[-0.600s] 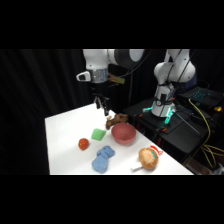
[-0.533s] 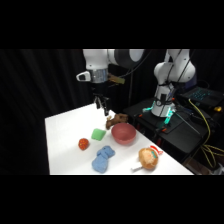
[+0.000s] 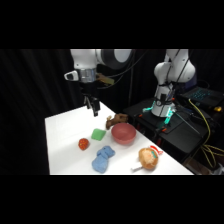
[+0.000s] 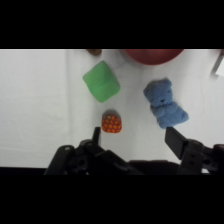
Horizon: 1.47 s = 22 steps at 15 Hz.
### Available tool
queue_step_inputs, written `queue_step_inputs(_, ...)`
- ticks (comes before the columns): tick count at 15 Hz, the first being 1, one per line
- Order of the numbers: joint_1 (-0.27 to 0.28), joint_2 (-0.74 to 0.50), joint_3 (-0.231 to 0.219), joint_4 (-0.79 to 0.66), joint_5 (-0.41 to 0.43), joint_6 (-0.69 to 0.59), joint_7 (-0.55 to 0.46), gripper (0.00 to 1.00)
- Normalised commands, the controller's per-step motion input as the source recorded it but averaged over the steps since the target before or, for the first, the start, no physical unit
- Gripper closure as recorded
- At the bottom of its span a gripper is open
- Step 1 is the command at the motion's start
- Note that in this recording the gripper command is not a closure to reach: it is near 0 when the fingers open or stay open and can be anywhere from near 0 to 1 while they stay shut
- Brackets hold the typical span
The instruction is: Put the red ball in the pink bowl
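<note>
The red ball lies on the white bench, just below the green block in the wrist view and well apart from the pink bowl. It looks small, light and round, with a dotted surface, so it probably rolls easily; I think the best hold is across its middle, one finger on each side. The end effector hangs above the bench, pointing down, its fingers spread wide and holding nothing. The ball sits nearer to one finger than to the other.
</note>
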Motion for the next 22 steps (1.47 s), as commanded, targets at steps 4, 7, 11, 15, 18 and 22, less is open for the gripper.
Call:
queue_step_inputs(4, -0.1, 0.65, -0.03, 0.85, -0.047, -0.14, -0.22, 0.0)
queue_step_inputs(7, -0.096, 0.56, 0.012, 0.67, 0.022, -0.05, -0.15, 0.0)
queue_step_inputs(11, -0.116, 0.39, 0.077, 0.43, 0.133, 0.06, -0.16, 0.0)
queue_step_inputs(15, -0.097, 0.25, 0.108, 0.22, 0.168, 0.13, -0.13, 0.0)
queue_step_inputs(18, -0.049, 0.21, 0.109, 0.13, 0.14, 0.13, -0.09, 0.0)
queue_step_inputs(22, -0.014, 0.19, 0.088, 0.13, 0.106, 0.12, -0.06, 0.0)
